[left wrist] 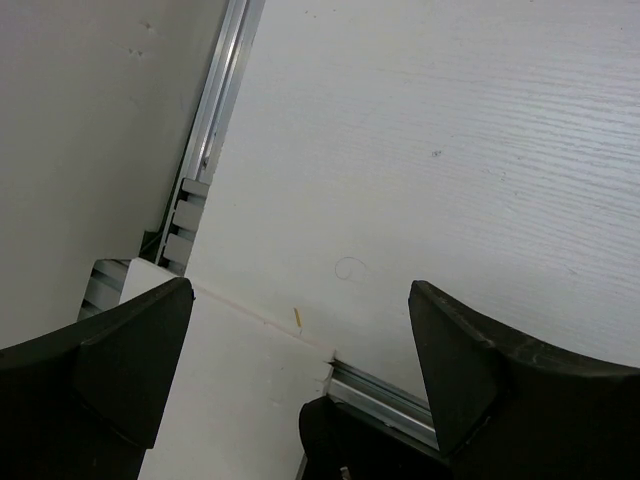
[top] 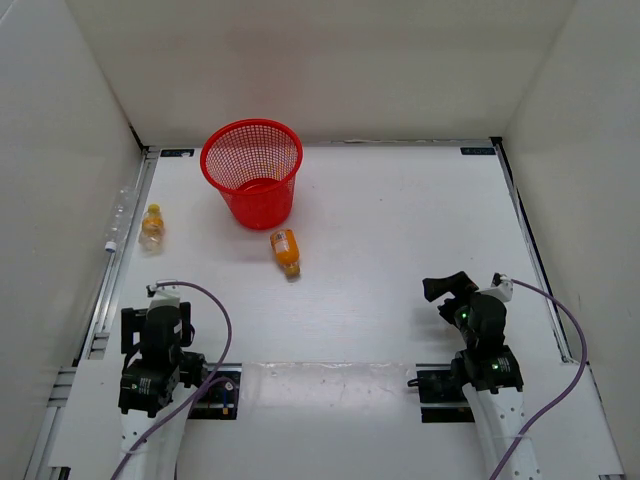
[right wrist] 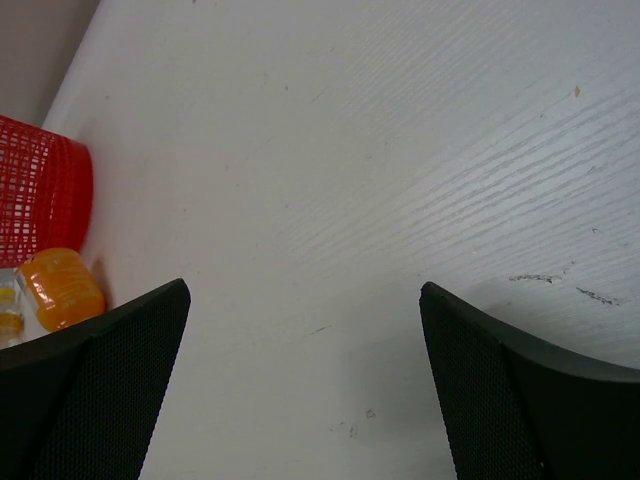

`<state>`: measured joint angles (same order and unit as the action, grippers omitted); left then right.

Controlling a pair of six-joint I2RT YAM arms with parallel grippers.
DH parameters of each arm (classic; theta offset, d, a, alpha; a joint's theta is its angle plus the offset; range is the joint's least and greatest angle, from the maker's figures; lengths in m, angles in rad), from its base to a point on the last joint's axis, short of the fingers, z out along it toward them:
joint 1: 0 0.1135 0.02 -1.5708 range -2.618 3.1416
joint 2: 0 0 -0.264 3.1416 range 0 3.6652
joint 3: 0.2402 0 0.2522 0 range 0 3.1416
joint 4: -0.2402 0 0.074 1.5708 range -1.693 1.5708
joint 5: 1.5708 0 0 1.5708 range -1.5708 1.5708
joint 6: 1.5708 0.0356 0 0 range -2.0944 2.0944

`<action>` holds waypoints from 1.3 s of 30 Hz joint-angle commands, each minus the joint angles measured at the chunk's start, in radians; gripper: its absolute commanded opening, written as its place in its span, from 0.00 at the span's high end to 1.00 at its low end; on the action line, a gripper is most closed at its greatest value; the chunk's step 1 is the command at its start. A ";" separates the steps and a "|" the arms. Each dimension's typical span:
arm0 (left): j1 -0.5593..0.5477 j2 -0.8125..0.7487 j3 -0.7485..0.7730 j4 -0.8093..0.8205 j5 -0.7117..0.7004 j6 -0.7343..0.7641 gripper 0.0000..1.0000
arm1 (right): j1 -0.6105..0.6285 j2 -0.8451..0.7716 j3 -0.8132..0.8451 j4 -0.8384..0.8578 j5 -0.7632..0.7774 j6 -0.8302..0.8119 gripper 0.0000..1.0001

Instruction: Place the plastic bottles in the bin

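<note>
The red mesh bin (top: 262,208) stands upright at the back left of the table. One orange bottle (top: 286,252) lies on its side just in front of the bin. A second orange bottle (top: 152,226) sits to the bin's left. A clear bottle (top: 118,215) with a white cap lies along the left rail. My left gripper (top: 160,305) rests near its base, open and empty (left wrist: 300,330). My right gripper (top: 450,290) hovers at the near right, open and empty (right wrist: 305,340). In the right wrist view the bin (right wrist: 40,190) and an orange bottle (right wrist: 65,288) show at the far left.
White walls close in the table on the left, back and right. Metal rails (top: 108,270) run along both side edges. The left wrist view shows the rail (left wrist: 215,110), a bracket and the arm's mount (left wrist: 350,430) below the fingers.
</note>
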<state>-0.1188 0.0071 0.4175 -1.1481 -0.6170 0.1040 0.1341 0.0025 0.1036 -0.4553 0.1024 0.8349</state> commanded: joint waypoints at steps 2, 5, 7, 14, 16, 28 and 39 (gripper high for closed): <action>0.008 -0.012 -0.005 -0.268 0.063 0.008 0.00 | 0.004 -0.182 0.022 0.007 0.010 -0.007 0.01; 0.008 0.106 0.097 -0.250 0.143 0.203 0.00 | 0.004 -0.173 0.022 0.007 0.010 -0.007 0.01; 0.008 0.181 0.196 -0.210 0.152 0.256 0.00 | 0.004 -0.151 0.022 0.035 0.010 -0.007 0.01; 0.028 0.715 0.397 0.067 0.076 0.341 0.00 | 0.004 -0.050 0.031 0.135 -0.029 -0.039 0.01; 0.028 0.922 0.558 0.030 0.202 0.281 0.00 | 0.004 -0.006 0.041 0.165 -0.046 -0.068 0.01; 0.323 1.750 1.203 0.091 0.376 0.205 0.00 | 0.004 0.142 0.151 0.153 -0.125 -0.206 0.01; 0.381 2.119 1.581 0.025 0.438 0.097 0.00 | 0.004 0.212 0.188 0.153 -0.136 -0.215 0.01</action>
<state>0.2268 2.1006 1.9049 -1.0882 -0.2108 0.2676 0.1345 0.1856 0.2344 -0.3325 -0.0109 0.6460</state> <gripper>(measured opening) 1.000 0.987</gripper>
